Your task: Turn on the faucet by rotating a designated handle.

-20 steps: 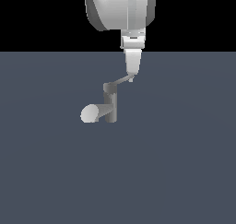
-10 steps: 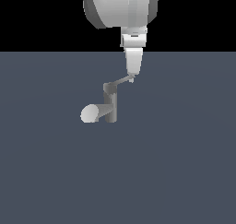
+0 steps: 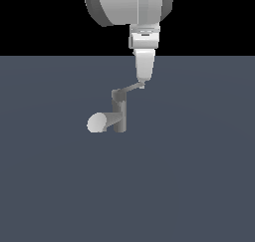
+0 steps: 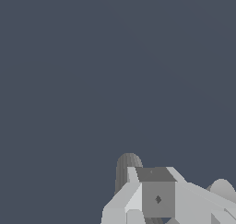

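The small grey faucet (image 3: 119, 115) stands upright on the dark floor, its thick spout (image 3: 99, 122) with a pale round end pointing to the exterior view's left. The thin flat handle (image 3: 128, 90) slants up from the post's cap to the exterior view's right. My gripper (image 3: 143, 81) hangs straight down with its fingertips touching the handle's outer tip, and the fingers look pressed together with nothing between them. In the wrist view the fingers (image 4: 156, 197) fill the lower edge, with a dark ribbed grey part of the faucet (image 4: 126, 168) behind them.
The dark blue-grey floor (image 3: 199, 176) spreads flat around the faucet. No other objects show in either view.
The wrist housing looms slightly larger in the exterior view. The fingertips stay at the handle's tip, and the handle shows no clear turn.
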Robot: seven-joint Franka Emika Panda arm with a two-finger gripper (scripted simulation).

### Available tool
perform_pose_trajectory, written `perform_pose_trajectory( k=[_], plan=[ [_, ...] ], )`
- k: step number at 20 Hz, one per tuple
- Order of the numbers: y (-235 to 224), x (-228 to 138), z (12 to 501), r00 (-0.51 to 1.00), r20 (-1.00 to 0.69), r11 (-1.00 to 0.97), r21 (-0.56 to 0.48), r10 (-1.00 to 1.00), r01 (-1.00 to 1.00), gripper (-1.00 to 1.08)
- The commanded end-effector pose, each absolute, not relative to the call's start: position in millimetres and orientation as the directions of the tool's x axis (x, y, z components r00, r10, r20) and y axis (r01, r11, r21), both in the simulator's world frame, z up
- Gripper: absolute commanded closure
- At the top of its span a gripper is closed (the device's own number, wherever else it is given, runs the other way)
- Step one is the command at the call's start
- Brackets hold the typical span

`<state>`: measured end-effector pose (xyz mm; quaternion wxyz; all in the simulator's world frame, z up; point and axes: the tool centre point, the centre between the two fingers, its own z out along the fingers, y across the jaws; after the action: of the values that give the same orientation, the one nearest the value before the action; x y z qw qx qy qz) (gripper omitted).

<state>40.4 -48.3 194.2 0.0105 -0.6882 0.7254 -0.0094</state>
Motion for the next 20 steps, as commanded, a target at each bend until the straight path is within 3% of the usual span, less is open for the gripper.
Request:
perform_pose_trajectory(
  k=[1, 5, 6, 20],
  plan=[
    [-53.9, 24.6, 182.4, -0.062, 0.000, 0.062, 0.000, -0.998, -0.998, 1.08],
    [-54.4, 16.3, 182.6, -0.062, 0.000, 0.062, 0.000, -0.998, -0.998, 1.08],
    [-47.5, 29.8, 196.6, -0.051, -0.007, 0.051, -0.034, -0.999, -0.998, 1.08],
    [-24.5, -7.4, 188.8, -0.057, -0.003, 0.057, -0.016, -0.998, -0.998, 1.08]
  ],
)
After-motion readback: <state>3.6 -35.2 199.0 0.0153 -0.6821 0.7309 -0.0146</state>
